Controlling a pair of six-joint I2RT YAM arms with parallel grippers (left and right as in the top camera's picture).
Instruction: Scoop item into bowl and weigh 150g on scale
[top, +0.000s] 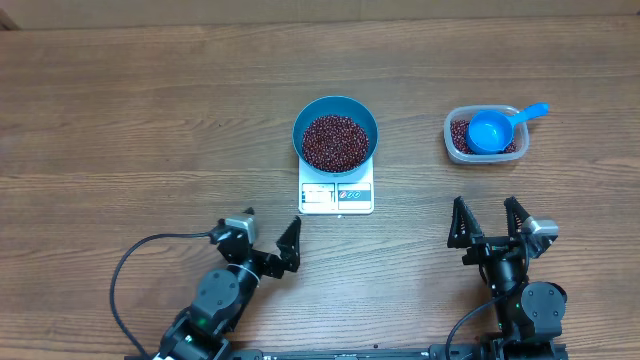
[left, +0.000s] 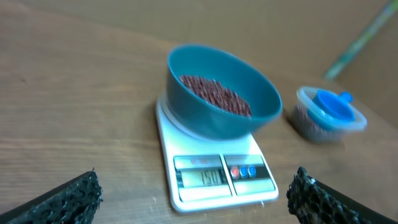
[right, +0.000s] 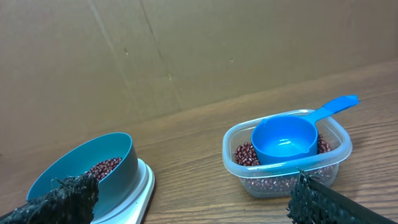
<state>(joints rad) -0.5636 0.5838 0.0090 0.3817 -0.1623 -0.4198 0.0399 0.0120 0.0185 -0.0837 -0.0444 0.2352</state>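
Note:
The blue bowl (top: 335, 130) stands on the white scale (top: 336, 197) at the table's middle, with a heap of dark red-brown beans (top: 334, 141) inside. In the left wrist view the bowl (left: 221, 93) rests on the scale (left: 214, 177), whose display reads 150. The right wrist view catches the bowl (right: 84, 171) at lower left. My left gripper (top: 268, 240) is open, near the front edge, left of the scale. My right gripper (top: 490, 222) is open too, in front of the tub, holding nothing.
A clear plastic tub (top: 485, 136) at the right holds more beans and a small blue handled scoop (top: 497, 128). The tub (right: 286, 152) and scoop (right: 286, 138) lie just ahead of the right gripper. A cardboard wall (right: 186, 56) backs the table.

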